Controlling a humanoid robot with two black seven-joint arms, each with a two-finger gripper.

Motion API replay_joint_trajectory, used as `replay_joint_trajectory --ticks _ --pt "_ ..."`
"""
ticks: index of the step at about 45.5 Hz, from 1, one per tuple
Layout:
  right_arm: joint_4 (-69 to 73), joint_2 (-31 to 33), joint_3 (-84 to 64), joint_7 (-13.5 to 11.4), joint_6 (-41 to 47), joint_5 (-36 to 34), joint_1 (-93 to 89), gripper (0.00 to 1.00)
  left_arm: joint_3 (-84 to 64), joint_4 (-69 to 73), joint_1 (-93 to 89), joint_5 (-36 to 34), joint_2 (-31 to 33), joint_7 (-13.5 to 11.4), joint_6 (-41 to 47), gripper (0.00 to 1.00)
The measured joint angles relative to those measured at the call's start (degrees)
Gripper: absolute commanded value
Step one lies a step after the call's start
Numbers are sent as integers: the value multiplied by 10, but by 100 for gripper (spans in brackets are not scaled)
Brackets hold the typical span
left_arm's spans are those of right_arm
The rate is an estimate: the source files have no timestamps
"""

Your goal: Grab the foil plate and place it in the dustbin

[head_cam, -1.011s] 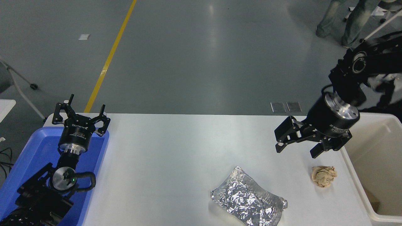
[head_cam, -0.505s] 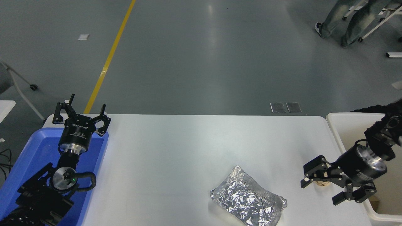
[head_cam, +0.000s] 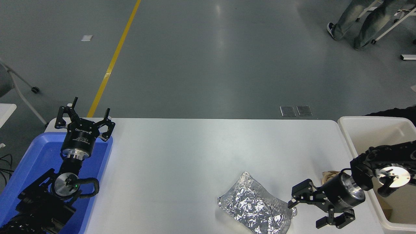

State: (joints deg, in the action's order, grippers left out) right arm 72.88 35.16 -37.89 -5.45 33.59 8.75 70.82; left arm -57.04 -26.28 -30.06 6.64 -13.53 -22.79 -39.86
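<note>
The foil plate [head_cam: 255, 205] is a crinkled silver tray lying flat at the table's front right. My right gripper [head_cam: 305, 211] is open and empty, low over the table, its fingers just off the plate's right end. The dustbin [head_cam: 365, 125] is a cream-white bin at the table's right edge, and my right arm reaches across its near side. My left gripper [head_cam: 84, 115] is open, parked over the blue tray at the lower left.
A tan crumpled paper ball [head_cam: 328, 175] lies behind my right wrist, mostly hidden. A blue plastic tray [head_cam: 35, 156] sits at the table's left. A person's legs [head_cam: 360, 19] stand at the far right on the floor.
My right gripper has come down from above the paper ball and swung left and toward the front, to the foil plate's right end. The left arm has not moved.
</note>
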Motion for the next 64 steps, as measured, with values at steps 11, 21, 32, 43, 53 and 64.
replay_joint_trajectory --ticks 11,21,32,43,53,64 --pt "-34 -32 38 0 -13 1 -61 98 0 0 0 0 0 0 0 100" --pt "-63 -54 67 1 -28 17 -109 35 0 0 0 0 0 0 0 100" --pt "-80 -64 78 5 -41 45 -132 0 0 0 0 0 0 0 0 100" --pt "-86 -65 81 6 -44 58 -135 0 0 0 0 0 0 0 0 100" --pt "-85 -51 75 6 -43 61 -106 0 0 0 0 0 0 0 0 100" --pt "-41 -2 5 5 -33 58 30 0 0 0 0 0 0 0 0 100"
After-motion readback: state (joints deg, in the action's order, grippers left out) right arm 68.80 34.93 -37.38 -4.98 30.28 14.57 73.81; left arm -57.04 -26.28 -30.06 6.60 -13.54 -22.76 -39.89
